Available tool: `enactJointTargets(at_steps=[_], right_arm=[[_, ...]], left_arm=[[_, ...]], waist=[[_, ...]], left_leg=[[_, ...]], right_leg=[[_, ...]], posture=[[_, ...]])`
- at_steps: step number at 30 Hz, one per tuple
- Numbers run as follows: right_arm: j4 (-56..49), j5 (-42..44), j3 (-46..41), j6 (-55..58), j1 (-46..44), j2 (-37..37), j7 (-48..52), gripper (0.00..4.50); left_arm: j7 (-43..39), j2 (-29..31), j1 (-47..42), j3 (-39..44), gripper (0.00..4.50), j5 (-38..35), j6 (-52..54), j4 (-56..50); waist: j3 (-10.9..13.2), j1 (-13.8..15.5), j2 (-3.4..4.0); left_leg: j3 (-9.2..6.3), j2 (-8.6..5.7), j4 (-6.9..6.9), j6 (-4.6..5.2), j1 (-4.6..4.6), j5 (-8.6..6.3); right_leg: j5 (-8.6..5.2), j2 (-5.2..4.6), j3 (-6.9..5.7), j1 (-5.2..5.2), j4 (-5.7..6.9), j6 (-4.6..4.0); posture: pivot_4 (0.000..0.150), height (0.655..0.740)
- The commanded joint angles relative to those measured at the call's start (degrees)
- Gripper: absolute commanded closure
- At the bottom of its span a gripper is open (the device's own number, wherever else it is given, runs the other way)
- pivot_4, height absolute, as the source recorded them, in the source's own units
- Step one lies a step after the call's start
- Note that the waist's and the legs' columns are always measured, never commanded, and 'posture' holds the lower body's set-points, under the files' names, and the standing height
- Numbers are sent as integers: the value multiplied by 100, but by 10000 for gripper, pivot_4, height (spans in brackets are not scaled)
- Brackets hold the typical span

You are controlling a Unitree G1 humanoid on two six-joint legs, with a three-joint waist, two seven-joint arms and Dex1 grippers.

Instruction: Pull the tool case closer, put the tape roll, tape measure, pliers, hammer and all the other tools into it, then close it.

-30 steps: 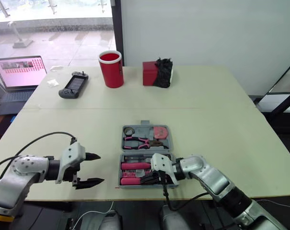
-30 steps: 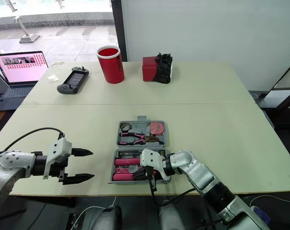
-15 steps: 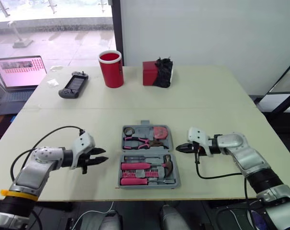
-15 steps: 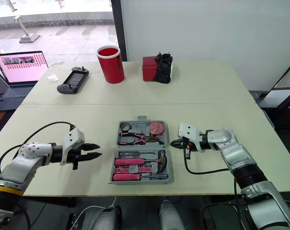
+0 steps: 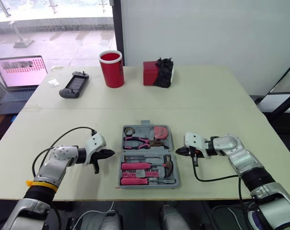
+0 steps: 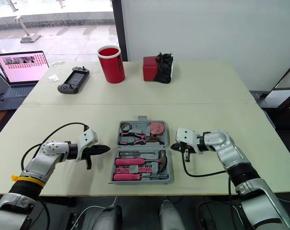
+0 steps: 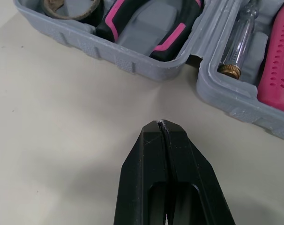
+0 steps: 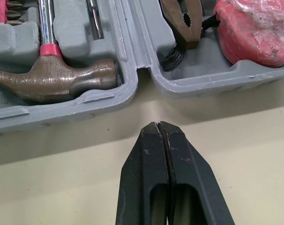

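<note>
The grey tool case (image 5: 124, 168) lies open near the table's front, its two halves one behind the other. The far half holds the tape roll (image 5: 129, 131), pink-handled pliers (image 5: 138, 141) and red tape measure (image 5: 160, 132). The near half holds the hammer (image 8: 53, 82), a pink-handled screwdriver (image 5: 135, 166) and pink bits. My left gripper (image 7: 162, 123) is shut and empty, its tip on the table just left of the case's hinge. My right gripper (image 8: 159, 124) is shut and empty too, pointing at the hinge gap from the case's right side.
At the back of the table stand a red cup (image 5: 111, 68) and a red box with a black bundle (image 5: 157, 73). A game controller (image 5: 73, 85) and an open laptop (image 5: 19, 72) lie at the far left. The table's front edge runs just below the case.
My left gripper has shut and moved right, up to the case's left side. My right gripper has left the near half and swung round to the case's right side.
</note>
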Motion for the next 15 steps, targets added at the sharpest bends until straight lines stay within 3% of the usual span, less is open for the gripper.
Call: enactJointTargets(at_steps=[1,15], right_arm=[[58,-56,-38,-128,-136,138,5,45000],[16,-205,46,-117,-114,525,11,45000]], left_arm=[[-35,-140,-133,-44,44789,51,-209,139],[-351,-758,-475,-413,44789,259,-771,678]], waist=[[0,0,0],[-1,4,2]], left_leg=[[0,0,0,0,1,0],[-7,-3,1,0,6,0]], right_leg=[[0,0,0,2,0,0],[0,0,-4,12,1,1]], posture=[[1500,7272],[1500,7272]])
